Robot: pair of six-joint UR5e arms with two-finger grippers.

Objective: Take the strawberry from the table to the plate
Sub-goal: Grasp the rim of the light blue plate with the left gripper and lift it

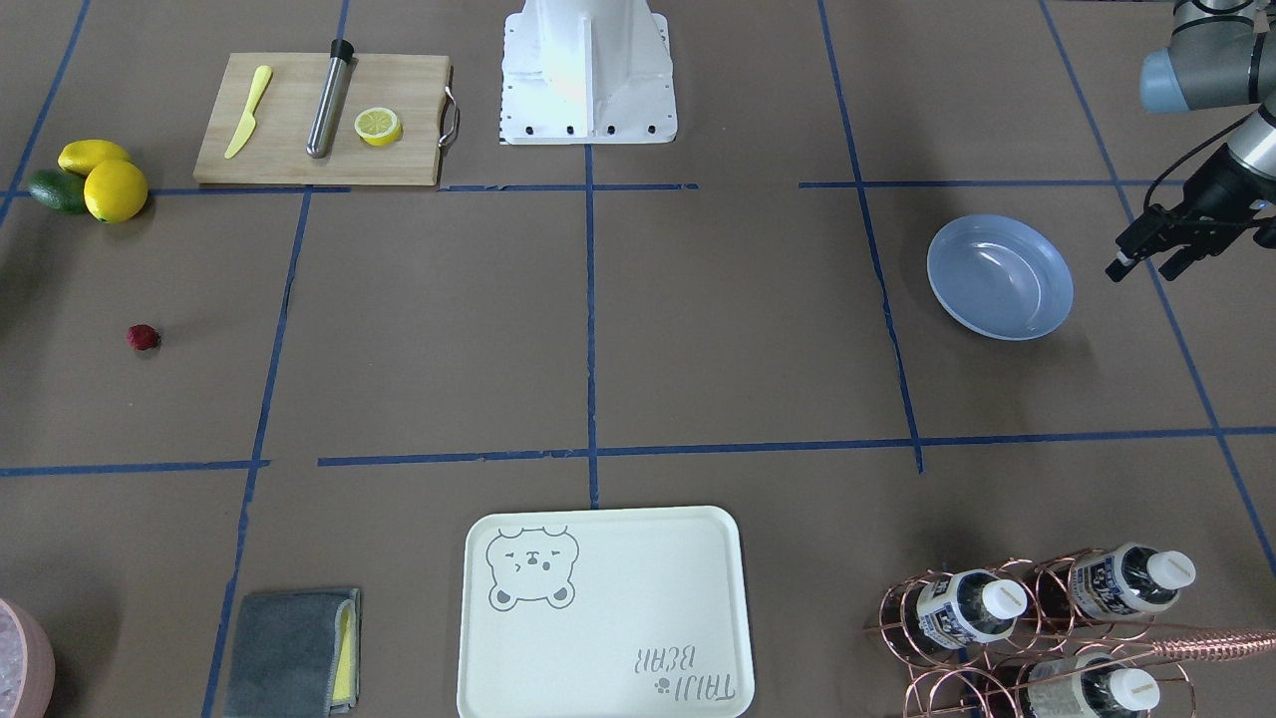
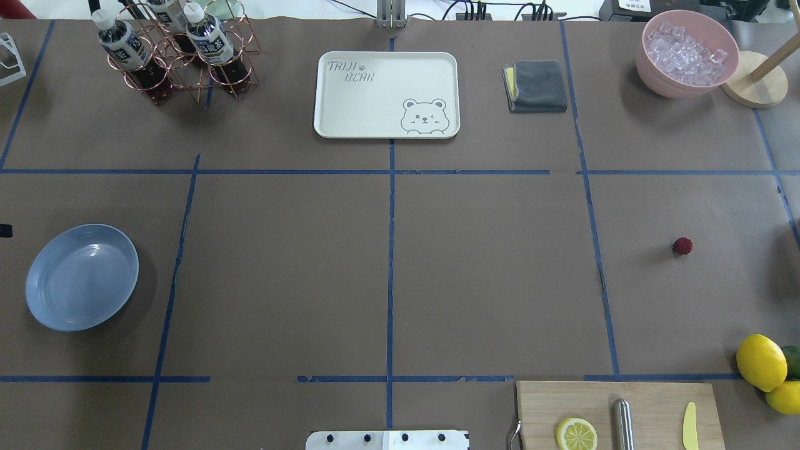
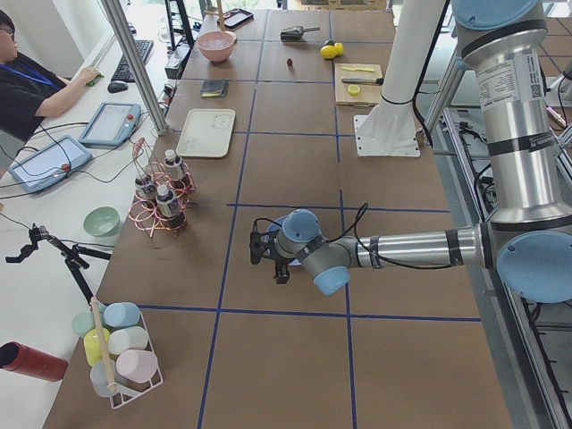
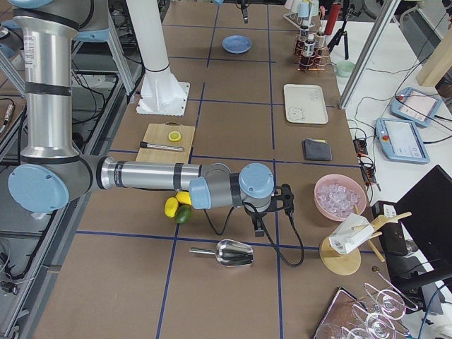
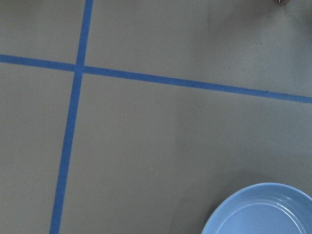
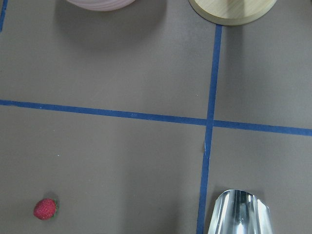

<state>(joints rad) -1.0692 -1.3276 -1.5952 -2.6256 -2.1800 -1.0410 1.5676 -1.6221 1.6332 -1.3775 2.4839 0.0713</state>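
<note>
With the plate point(image 2: 81, 278) by the counter's point(image 2: 487, 281) left edge and the left claw point(image 1: 1146, 267) released beside it, we should lower the right claw point(image 4: 286, 200), which is open, squarely over the strawberry point(image 2: 682, 245) near the right edge and pinch softly.

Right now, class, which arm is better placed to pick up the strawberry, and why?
The right arm: its wrist view shows the strawberry close below, whereas the left claw hangs beside the plate, at the opposite end.
</note>
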